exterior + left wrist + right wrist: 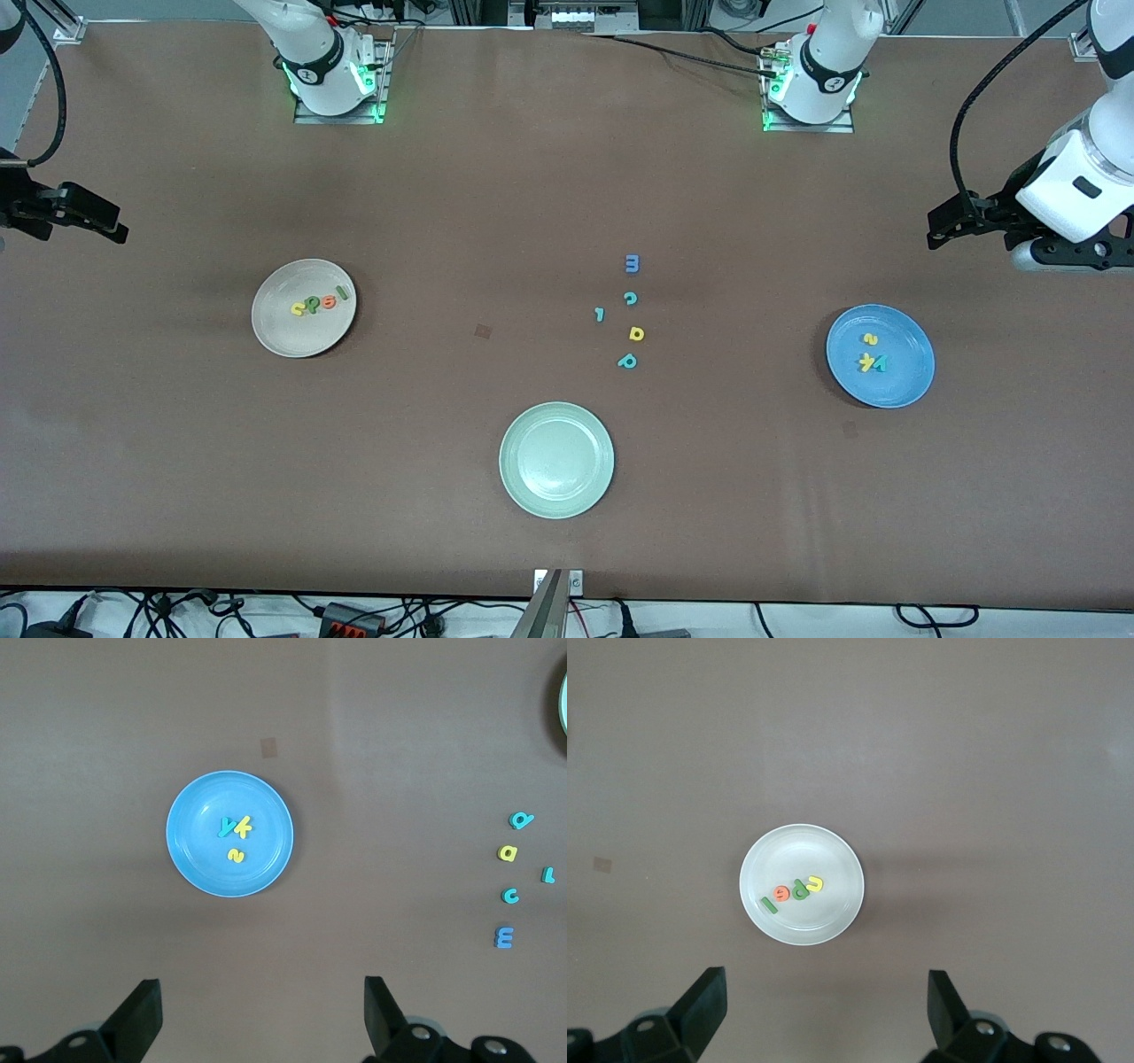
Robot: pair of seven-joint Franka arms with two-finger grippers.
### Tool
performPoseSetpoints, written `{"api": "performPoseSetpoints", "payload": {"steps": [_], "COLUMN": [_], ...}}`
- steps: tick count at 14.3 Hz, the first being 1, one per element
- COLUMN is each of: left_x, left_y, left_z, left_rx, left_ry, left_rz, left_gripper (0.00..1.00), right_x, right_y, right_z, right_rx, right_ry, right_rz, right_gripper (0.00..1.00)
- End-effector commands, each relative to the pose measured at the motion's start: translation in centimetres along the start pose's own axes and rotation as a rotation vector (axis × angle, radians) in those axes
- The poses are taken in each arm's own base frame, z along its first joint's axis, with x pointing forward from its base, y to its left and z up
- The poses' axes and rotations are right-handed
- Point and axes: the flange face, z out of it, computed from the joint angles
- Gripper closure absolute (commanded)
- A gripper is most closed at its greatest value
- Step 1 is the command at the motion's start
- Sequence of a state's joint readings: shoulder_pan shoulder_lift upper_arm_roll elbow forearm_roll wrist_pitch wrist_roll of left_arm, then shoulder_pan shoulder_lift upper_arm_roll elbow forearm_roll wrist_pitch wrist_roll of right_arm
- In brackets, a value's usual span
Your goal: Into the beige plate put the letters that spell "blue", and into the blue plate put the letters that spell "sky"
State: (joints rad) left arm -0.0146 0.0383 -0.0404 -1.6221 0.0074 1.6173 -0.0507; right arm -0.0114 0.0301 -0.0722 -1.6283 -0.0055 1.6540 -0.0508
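The beige plate lies toward the right arm's end and holds the yellow u, dark green b, orange e and green l. The blue plate lies toward the left arm's end with the yellow s, yellow k and teal y in it. My right gripper hangs open and empty over bare table at its end, the beige plate below it. My left gripper is open and empty too, with the blue plate beneath.
A pale green plate sits mid-table, nearest the front camera. Loose letters lie between the two plates: a blue m, teal c, a small teal letter, a yellow d-shape and a teal p.
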Motion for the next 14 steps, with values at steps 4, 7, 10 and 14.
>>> {"api": "performPoseSetpoints", "payload": {"steps": [4,7,10,14], "left_x": [-0.15,-0.15,-0.14,-0.15], "left_y": [0.15,0.07,-0.02,0.07], "left_z": [-0.72,-0.72,-0.72,-0.72], "left_rx": [-0.015,-0.015,-0.015,-0.015], "left_ry": [-0.002,-0.002,-0.002,-0.002], "left_rz": [0.007,0.006,0.004,0.006], "left_gripper": [0.0,0.0,0.0,0.0], "right_x": [-0.83,-1.06,-1.23,-1.29], "right_y": [-0.05,0.22,0.49,0.79], "right_z": [-0.25,0.0,-0.27,-0.42], "right_rx": [-0.014,-0.015,-0.016,-0.028], "right_ry": [0.001,-0.016,-0.01,-0.01], "right_rz": [-0.005,-0.002,0.003,0.002], "right_gripper": [0.0,0.0,0.0,0.0]}}
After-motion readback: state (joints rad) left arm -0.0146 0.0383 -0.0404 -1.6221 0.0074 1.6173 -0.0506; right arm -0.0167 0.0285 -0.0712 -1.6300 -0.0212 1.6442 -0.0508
